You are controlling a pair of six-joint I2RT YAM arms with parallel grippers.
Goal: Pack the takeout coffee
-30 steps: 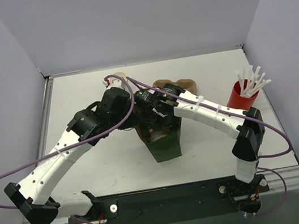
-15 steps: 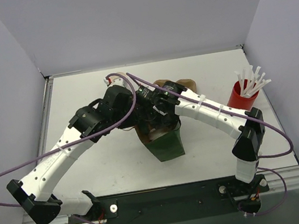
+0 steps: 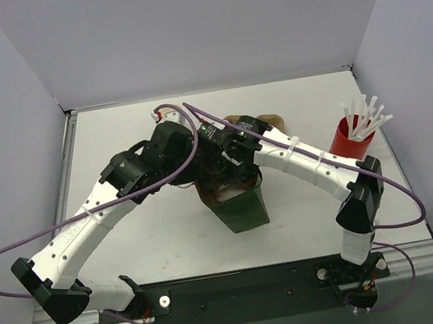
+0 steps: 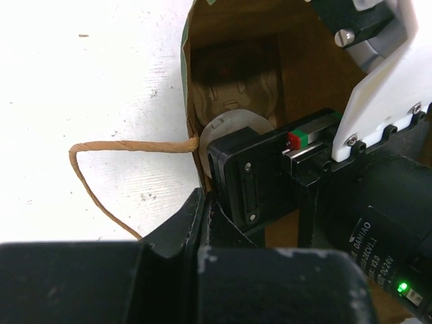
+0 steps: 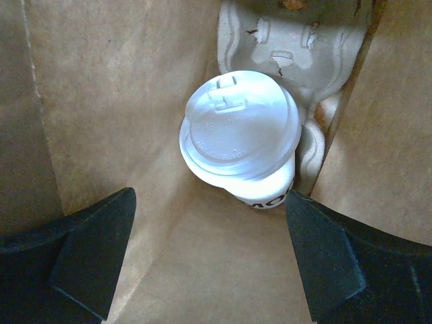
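The takeout coffee (image 5: 239,138), a white cup with a white lid, is inside the paper bag (image 3: 245,207), against a pale moulded cardboard piece (image 5: 297,47). My right gripper (image 5: 209,260) is inside the bag, open, its fingertips (image 5: 94,250) above the cup and short of it, not touching. My left gripper (image 4: 204,206) is shut on the bag's rim beside the twine handle (image 4: 101,145), holding the mouth open. The lid (image 4: 226,125) shows past the right gripper in the left wrist view. In the top view both grippers are hidden by the arms.
A red cup of white straws (image 3: 351,138) stands at the right. A brown cardboard carrier (image 3: 270,122) lies behind the right arm. White walls close the table at the back and on both sides.
Both arms and the bag have shifted slightly to the right. The jaws stand as before.
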